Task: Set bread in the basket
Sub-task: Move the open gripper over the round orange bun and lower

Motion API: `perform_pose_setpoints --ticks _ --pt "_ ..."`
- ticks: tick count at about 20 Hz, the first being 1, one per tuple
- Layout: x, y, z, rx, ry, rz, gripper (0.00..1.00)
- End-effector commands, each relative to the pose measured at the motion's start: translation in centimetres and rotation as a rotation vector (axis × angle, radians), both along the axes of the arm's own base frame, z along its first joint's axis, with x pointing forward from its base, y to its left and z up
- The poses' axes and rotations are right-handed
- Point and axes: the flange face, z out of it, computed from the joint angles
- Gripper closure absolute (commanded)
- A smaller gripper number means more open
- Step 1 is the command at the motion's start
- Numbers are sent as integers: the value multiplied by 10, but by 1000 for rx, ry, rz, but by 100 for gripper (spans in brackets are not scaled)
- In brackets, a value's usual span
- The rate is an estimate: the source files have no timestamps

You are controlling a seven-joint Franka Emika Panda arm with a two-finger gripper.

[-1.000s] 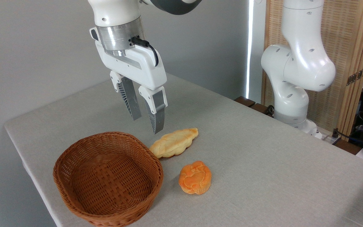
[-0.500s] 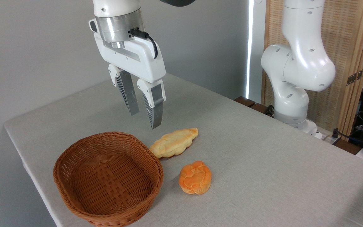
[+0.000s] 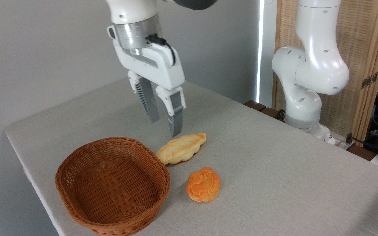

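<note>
The bread [image 3: 203, 184], a small round deep-orange bun with a knotted top, lies on the table just right of the basket. The oval brown wicker basket [image 3: 77, 196] sits at the table's front left with nothing inside it. My gripper [image 3: 165, 127] hangs open and holds nothing, pointing down above the table. It hovers over the left end of a pale braided loaf, well behind and above the bun.
A pale yellow leaf-shaped braided loaf [image 3: 181, 148] lies against the basket's back right rim. The grey cloth-covered table [image 3: 274, 157] has its edge close to the basket's left side. The arm's white base [image 3: 307, 82] stands at the back right.
My gripper has moved slightly to the right, staying at the same height. Its fingers stay open. Both breads and the basket have not moved.
</note>
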Motion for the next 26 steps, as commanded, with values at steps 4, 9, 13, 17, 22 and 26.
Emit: perform_pose_setpoints --ticks 4,9,13,17,22,26 --pt "-47 59 -15 -30 -118 32 0" --pt "-61 79 -51 -45 -171 15 0" --pt "-65 76 -79 -43 -170 -16 0" --pt "-66 73 -96 -34 -181 -73 0" --pt "-69 80 -107 11 -154 -176 0" --pt "-72 81 -119 11 -143 -229 0"
